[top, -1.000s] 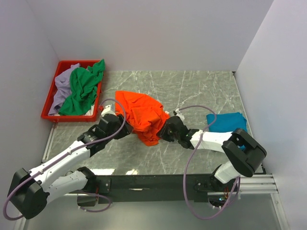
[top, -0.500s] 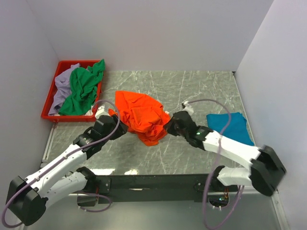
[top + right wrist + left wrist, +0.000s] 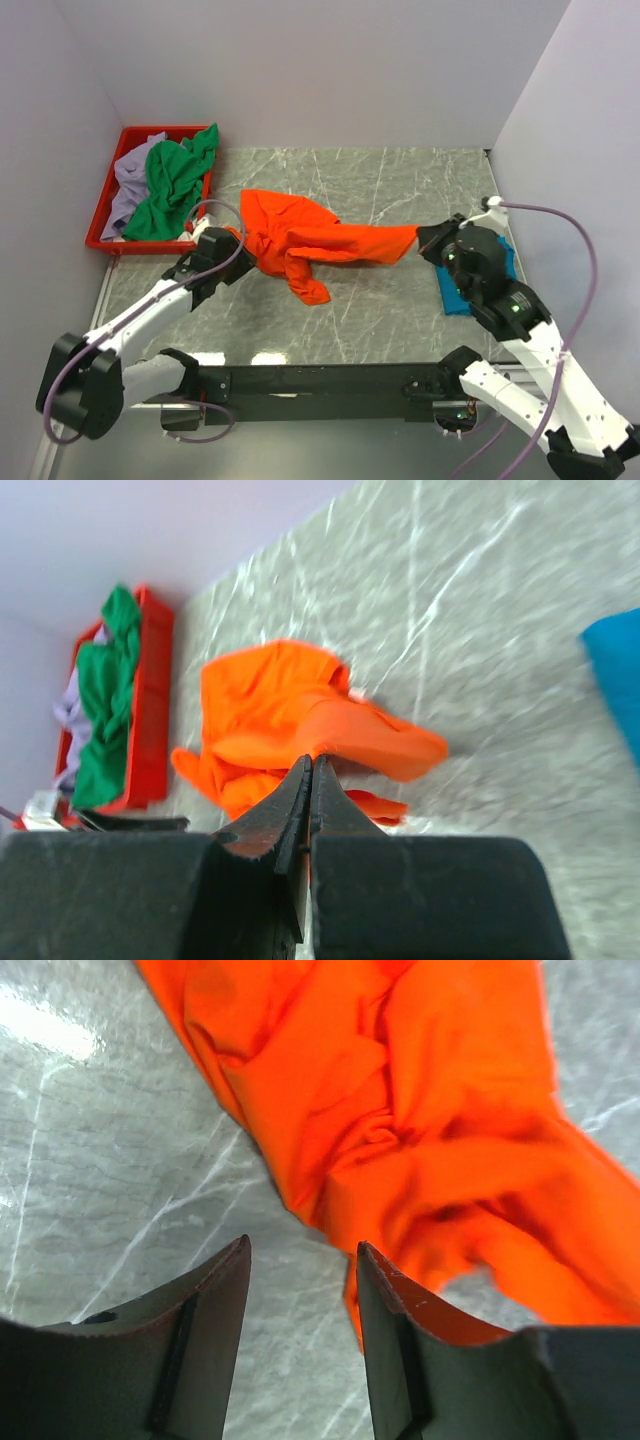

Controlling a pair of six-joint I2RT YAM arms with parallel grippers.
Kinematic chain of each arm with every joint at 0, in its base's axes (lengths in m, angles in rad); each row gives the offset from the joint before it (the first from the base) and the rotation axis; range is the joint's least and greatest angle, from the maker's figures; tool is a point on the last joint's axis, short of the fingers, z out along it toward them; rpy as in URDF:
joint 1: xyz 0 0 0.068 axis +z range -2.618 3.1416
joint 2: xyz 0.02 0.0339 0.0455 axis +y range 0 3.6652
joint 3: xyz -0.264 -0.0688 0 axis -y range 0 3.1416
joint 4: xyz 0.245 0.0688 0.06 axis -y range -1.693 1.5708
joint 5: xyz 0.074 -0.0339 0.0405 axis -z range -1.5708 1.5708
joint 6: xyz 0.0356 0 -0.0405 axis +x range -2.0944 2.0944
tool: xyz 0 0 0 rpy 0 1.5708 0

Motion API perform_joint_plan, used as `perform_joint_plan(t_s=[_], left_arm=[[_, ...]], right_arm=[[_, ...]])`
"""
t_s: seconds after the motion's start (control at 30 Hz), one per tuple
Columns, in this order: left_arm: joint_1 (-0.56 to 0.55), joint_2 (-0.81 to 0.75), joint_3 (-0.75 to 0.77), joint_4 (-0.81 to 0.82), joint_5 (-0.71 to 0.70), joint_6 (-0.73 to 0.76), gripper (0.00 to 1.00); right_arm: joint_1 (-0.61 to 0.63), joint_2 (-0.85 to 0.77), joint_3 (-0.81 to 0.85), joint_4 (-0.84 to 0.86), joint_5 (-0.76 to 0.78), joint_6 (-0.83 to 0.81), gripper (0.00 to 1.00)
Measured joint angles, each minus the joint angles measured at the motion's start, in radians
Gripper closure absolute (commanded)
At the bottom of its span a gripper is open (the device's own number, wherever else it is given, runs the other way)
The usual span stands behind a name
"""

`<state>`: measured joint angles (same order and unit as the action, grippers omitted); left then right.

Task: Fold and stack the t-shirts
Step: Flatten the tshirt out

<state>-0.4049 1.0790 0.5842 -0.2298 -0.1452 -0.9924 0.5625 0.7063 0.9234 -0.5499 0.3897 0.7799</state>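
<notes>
Right wrist: closed fingers (image 3: 283, 818) hide their pinch on the orange t-shirt (image 3: 265, 705)

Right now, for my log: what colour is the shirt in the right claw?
Bright orange shirt; clearest in the top external view.

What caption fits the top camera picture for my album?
Right hand holds the orange t-shirt stretched out sideways; left hand open beside it.

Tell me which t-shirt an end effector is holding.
The orange t-shirt: the right end effector pinches its edge. The green t-shirt and lavender t-shirt lie in the red tray; the teal t-shirt lies ungripped.
</notes>
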Motion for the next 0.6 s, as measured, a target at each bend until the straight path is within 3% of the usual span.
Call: perform_joint_plan(t_s=[0.3,0.5,0.6], left_arm=[[0.001,0.177,0.077,0.053,0.014,0.001,0.46],[-0.014,0.21,0.079,0.094,0.051,0.002,0.45],[-0.078,0.203,0.078,0.095,0.043,0.001,0.46]], right_arm=[[-0.146,-0.002,0.187,-0.131,0.016,-0.095,1.0],[-0.239,0.103,0.319,-0.146,0.009,-0.15,1.0],[-0.294,0.165,0.357,-0.145,-0.015,-0.171,1.0]])
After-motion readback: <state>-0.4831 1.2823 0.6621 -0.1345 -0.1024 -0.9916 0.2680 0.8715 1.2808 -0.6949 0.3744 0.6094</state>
